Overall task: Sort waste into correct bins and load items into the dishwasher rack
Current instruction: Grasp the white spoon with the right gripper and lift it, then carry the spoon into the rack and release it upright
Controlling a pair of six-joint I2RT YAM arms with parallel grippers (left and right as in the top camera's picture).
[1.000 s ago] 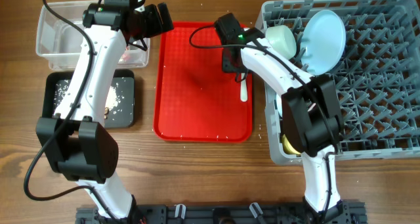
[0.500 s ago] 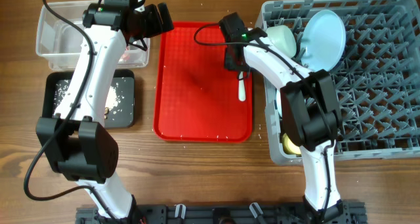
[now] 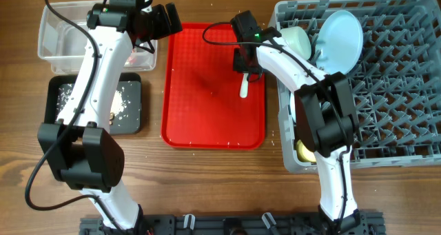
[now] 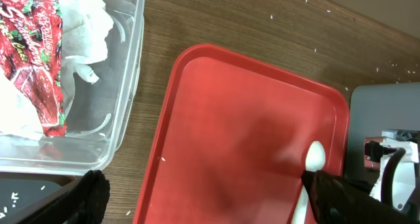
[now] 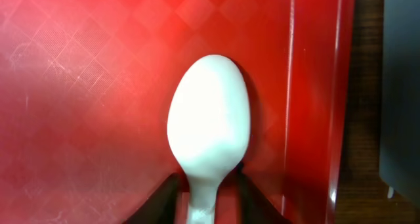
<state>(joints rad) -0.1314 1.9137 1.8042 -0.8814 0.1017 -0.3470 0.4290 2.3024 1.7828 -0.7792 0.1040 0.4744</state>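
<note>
A white spoon (image 3: pixel 244 87) lies on the right side of the red serving tray (image 3: pixel 207 118). My right gripper (image 3: pixel 246 72) is partly open around its handle. In the right wrist view the fingers (image 5: pixel 209 201) flank the handle below the spoon's bowl (image 5: pixel 209 125). My left gripper (image 3: pixel 169 20) is open and empty, between the clear tub (image 3: pixel 48 52) and the red tray. The left wrist view shows the red snack wrapper (image 4: pixel 33 53) and the white napkin (image 4: pixel 85 23) in the tub. The grey rack (image 3: pixel 393 90) holds a pale blue plate (image 3: pixel 341 42), a bowl (image 3: pixel 295 41) and a yellow cup (image 3: pixel 303 152).
The shallow black tray (image 3: pixel 52 90) with white food crumbs (image 3: pixel 124 100) sits in front of the clear tub at the left. The rack fills the right side of the table, its left wall close to the red tray's right rim. Small crumbs dot the wood.
My right gripper has moved left and a little back, and the spoon has shifted from pointing at the tray's right rim to further inside the tray. The left arm has not moved.
</note>
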